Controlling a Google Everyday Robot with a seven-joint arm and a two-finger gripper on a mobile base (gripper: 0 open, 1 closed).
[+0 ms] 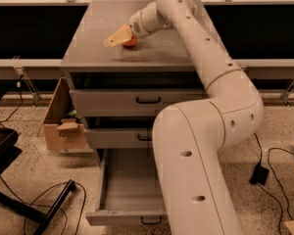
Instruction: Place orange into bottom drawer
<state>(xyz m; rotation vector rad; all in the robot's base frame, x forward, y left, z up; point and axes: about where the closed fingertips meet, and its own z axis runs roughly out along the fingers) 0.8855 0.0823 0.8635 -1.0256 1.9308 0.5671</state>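
The orange is on top of the grey cabinet, left of its middle. My gripper reaches in from the right and lies right over the orange, covering its upper left side, with its tan tip pointing left past the fruit. Whether the orange rests on the top or is held I cannot tell. The bottom drawer is pulled out toward me, and its inside looks empty. Its black handle is at the front edge. My white arm crosses in front of the drawers' right side.
Two shallower grey drawers sit above the open one. An open cardboard box stands on the floor left of the cabinet. A black stand and cables lie at the lower left, more cables at the right.
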